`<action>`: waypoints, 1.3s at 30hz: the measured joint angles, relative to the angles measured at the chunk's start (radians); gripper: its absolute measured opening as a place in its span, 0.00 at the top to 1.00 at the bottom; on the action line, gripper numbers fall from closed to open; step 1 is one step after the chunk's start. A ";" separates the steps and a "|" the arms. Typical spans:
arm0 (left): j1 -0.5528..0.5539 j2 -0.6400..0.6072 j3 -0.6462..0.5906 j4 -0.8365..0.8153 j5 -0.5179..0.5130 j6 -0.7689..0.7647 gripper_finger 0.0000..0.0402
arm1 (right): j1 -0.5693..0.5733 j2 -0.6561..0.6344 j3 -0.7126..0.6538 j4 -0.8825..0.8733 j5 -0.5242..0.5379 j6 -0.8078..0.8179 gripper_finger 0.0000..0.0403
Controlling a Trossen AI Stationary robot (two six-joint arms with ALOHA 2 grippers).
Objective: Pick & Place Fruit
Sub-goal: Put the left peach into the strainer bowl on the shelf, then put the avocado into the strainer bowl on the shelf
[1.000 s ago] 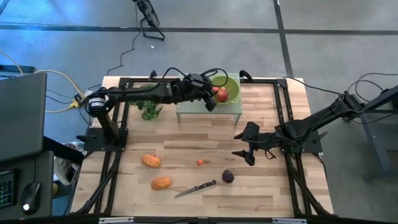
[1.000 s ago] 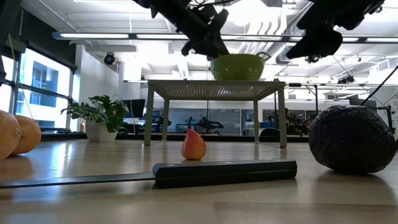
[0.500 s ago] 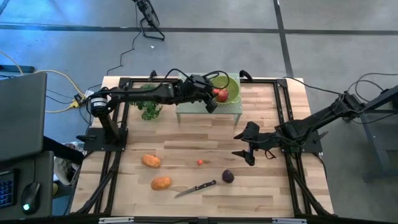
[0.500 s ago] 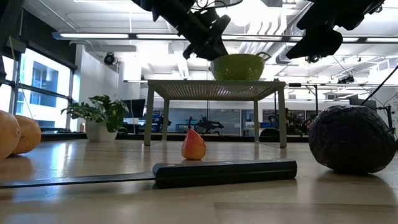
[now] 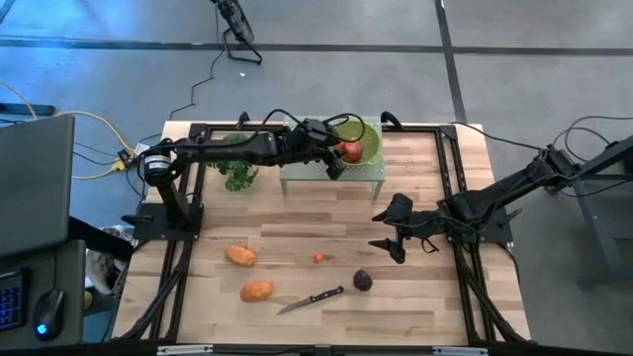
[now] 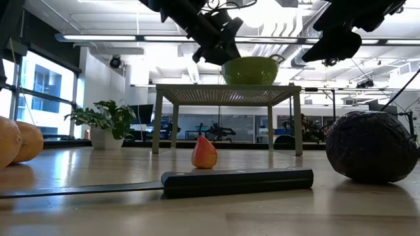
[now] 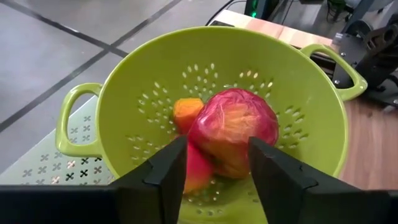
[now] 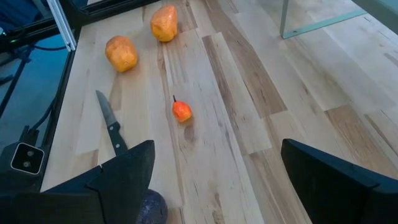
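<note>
1. frankly, no brand, label or readable writing shows on any of the things.
2. the pale wooden plank tabletop [image 5: 297,242] sits in a black frame on a grey floor; the low view looks into a bright room with windows and a potted plant beyond.
3. the left end effector [image 7: 216,163] hangs over the lime-green perforated plastic colander [image 7: 155,87], which stands on a small grey mesh-topped stand [image 5: 331,170] at the far edge.
4. its fingers [image 7: 168,171] are spread either side of the round red fruit with yellow patches [image 7: 235,132]; whether they touch it cannot be told.
5. a small orange fruit [image 7: 186,112] lies in the colander, partly hidden behind the red one.
6. the right end effector [image 5: 388,237] waits above the tabletop's right side, fingers spread wide and holding nothing.
7. two orange oval fruits [image 5: 239,255] [image 5: 256,291] lie near the left front, apart from each other.
8. a tiny red fruit [image 5: 318,259] lies mid-table, and a dark purple round fruit [image 5: 363,281] lies just beside the black-handled knife [image 5: 311,300].
9. a green leafy bunch [image 5: 237,176] lies partly under the left arm.
10. in the low view the colander's contents are hidden by its wall.
</note>
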 joint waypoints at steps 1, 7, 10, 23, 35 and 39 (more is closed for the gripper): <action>0.000 0.000 0.000 0.000 0.000 0.012 0.57 | 0.000 0.000 0.000 0.000 0.000 0.000 0.15; 0.000 -0.009 0.000 -0.003 0.000 0.034 0.53 | 0.000 0.000 0.000 0.001 0.000 0.000 0.15; 0.000 -0.027 0.006 -0.021 0.000 0.047 0.53 | 0.000 0.000 0.000 0.005 0.000 0.000 0.15; -0.022 -0.081 0.191 -0.315 0.012 0.088 0.52 | 0.000 0.000 0.000 0.061 -0.046 -0.034 0.15; -0.213 -0.081 0.184 -0.507 -0.017 0.090 0.52 | 0.094 0.002 0.000 0.061 -0.082 -0.044 0.15; -0.289 -0.091 0.143 -0.532 -0.048 0.060 0.52 | 0.133 0.042 0.000 0.060 -0.082 -0.033 0.15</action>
